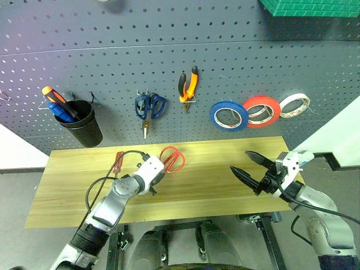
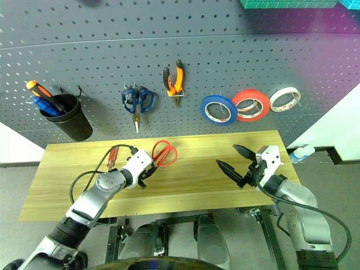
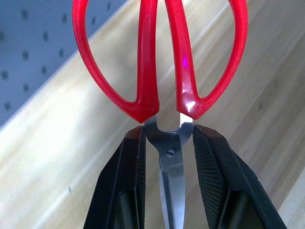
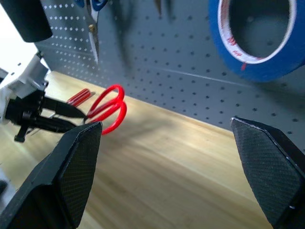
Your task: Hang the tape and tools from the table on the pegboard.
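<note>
My left gripper [image 1: 159,167] is shut on the red-handled scissors [image 1: 172,158], with its fingers [image 3: 128,167] clamped at the pivot and the handles pointing toward the pegboard [image 1: 169,56]. The blade tips are hidden. The slim red-handled screwdriver [image 1: 118,162] lies on the table [image 1: 208,191] just left of that hand. My right gripper [image 1: 241,161] hovers open and empty over the table's right part, facing the board. The blue tape [image 1: 229,115] and the orange-and-black pliers [image 1: 188,84] hang on the pegboard.
Blue-handled scissors [image 1: 149,107] hang left of the pliers. A black cup [image 1: 81,124] with screwdrivers hangs at the far left. A red-orange roll [image 1: 262,109] and a white roll [image 1: 295,105] hang right of the blue tape. A green crate [image 1: 309,7] sits at the top right.
</note>
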`<state>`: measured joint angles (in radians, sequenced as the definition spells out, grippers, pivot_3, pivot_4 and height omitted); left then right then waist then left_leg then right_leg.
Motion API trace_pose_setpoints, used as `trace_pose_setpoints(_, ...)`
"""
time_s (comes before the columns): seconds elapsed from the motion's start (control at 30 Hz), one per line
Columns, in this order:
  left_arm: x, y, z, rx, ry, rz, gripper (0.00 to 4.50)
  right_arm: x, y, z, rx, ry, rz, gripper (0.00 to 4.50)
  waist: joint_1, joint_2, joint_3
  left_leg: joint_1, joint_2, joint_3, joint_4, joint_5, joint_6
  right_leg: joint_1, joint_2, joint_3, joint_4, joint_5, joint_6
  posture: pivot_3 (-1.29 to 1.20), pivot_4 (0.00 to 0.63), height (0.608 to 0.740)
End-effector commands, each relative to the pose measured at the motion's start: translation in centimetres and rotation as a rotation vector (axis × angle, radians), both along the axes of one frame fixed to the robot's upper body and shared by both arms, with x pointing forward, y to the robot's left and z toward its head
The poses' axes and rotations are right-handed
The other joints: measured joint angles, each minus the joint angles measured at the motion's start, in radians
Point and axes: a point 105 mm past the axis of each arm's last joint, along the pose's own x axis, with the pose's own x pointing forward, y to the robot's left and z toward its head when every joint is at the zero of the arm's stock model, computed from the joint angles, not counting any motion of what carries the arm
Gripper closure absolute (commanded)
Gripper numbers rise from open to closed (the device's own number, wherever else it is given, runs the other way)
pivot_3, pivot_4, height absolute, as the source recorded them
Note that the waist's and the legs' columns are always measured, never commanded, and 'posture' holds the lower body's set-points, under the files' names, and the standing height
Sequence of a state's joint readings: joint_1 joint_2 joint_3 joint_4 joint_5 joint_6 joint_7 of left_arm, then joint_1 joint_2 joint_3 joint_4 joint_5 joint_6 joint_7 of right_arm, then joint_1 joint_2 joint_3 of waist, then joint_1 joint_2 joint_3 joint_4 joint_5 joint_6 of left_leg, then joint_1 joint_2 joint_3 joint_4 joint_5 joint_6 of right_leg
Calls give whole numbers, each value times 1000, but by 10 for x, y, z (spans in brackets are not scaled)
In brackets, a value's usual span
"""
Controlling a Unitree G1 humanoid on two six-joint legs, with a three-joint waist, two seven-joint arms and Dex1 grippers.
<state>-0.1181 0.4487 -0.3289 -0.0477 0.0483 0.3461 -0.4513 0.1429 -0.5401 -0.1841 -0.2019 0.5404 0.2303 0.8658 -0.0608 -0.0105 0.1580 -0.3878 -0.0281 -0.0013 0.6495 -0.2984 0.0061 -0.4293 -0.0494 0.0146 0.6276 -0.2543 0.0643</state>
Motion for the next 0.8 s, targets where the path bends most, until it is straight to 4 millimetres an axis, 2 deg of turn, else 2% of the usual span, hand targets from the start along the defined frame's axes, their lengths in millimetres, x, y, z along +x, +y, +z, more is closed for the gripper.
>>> trace_pose_setpoints(0.03,3,11,19,-26,-109,19,3405,-11,6,12,12,-11,75,0,3,0,0,0,0,0,0,0,0,0,0,0,0,0,0,-170,143,736)
trace_pose_setpoints(0.23,-6,21,27,-23,-202,-4,3405,-9,7,24,62,-20,67,0,8,1,0,0,0,0,2,0,0,0,0,0,1,0,-1,-177,138,736)
trace_pose_setpoints(0.5,-17,33,38,-40,-283,16,3405,-18,-1,31,147,45,142,0,17,2,-1,0,0,1,3,0,0,0,0,0,2,1,-1,-171,127,736)
trace_pose_setpoints(0.63,-19,37,39,-50,-288,18,3405,-18,-5,33,106,-3,128,0,17,2,-1,0,0,1,5,0,0,1,0,0,3,1,0,-171,126,736)
trace_pose_setpoints(0.8,-16,39,52,-46,-362,11,3405,-29,3,40,112,-56,226,0,16,2,-1,0,0,1,9,0,0,2,0,0,5,1,0,-171,122,736)
